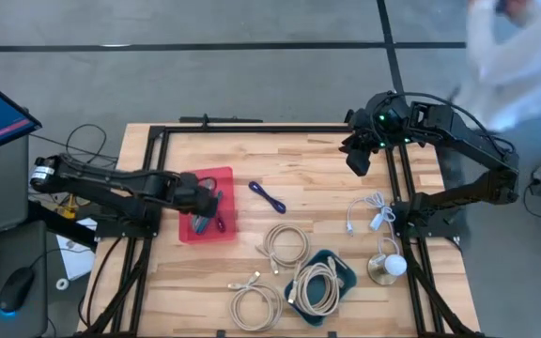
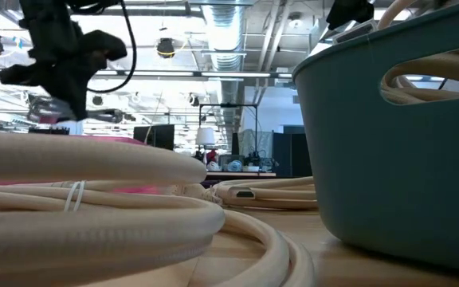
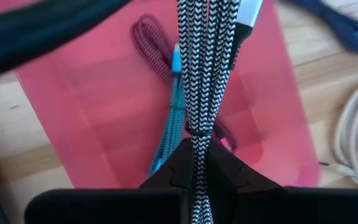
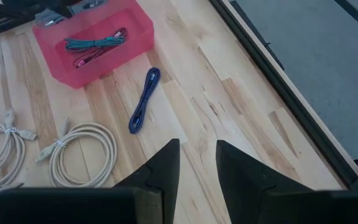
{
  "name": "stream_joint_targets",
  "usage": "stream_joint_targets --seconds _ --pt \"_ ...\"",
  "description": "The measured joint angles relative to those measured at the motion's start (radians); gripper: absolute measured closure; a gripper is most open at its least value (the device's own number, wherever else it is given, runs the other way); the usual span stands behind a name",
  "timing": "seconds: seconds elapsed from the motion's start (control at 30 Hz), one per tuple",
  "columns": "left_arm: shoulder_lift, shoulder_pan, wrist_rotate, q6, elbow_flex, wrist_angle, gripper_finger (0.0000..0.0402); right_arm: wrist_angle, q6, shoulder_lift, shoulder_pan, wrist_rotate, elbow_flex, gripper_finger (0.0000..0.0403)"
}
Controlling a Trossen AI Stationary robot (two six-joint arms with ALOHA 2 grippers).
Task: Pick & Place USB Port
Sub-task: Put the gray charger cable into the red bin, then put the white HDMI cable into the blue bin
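Left gripper: the left gripper is pressed together, pinching a black-and-white braided cable held as a folded bundle, right above the red tray.
Thing of the task: the braided cable hangs from the gripper over the tray; its silver USB plug shows at the far end.
Key relation: the long axis of the bundle runs straight forward from the fingers, and the tray floor lies directly below it, so I judge that the coming move is only a lowering and a release.
Already in the tray: a teal cable and a dark red cable lie on the floor, partly under the held bundle.
Right gripper: the right gripper is spread and holds nothing, waiting above the counter at about 1 o'clock.
Nearer arm: the left one; the tray sits at about 9 o'clock, well apart from the right arm.
Next candidate: a blue cable lies on the counter just at 3 o'clock of the tray.
Hard to see: in the high view the gripper covers the bundle; in the low view cream cables and a teal basket block the tray.
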Motion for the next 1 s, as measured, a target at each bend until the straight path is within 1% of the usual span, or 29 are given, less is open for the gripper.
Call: stream_joint_targets --seconds 0.27,0.4,0.53,0.63,0.77,0.83,1.0 --pt "0.000 -0.004 -0.002 -0.029 -0.079 0.041 0.0385 0.000 0.000 0.000 0.000 0.000 0.000 0.0305" --pt "0.000 -0.004 -0.002 -0.032 -0.134 0.112 0.0383 0.000 0.000 0.000 0.000 0.000 0.000 0.0305" --pt "0.000 -0.004 -0.003 -0.033 -0.174 0.188 0.0351 0.000 0.000 0.000 0.000 0.000 0.000 0.0305" --pt "0.000 -0.004 -0.003 -0.033 -0.180 0.221 0.0327 -0.001 0.000 0.000 0.000 -0.001 0.000 0.0305" --pt "-0.001 -0.004 0.000 -0.033 -0.180 0.248 0.0316 -0.001 0.000 0.000 0.000 -0.003 0.000 0.0305" --pt "-0.002 -0.004 0.025 -0.033 -0.180 0.256 0.0315 -0.001 0.000 0.000 0.000 -0.003 0.000 0.0305" --pt "-0.004 -0.004 0.125 -0.027 -0.180 0.277 0.0313 -0.001 0.000 0.000 0.000 -0.003 0.000 0.0305"
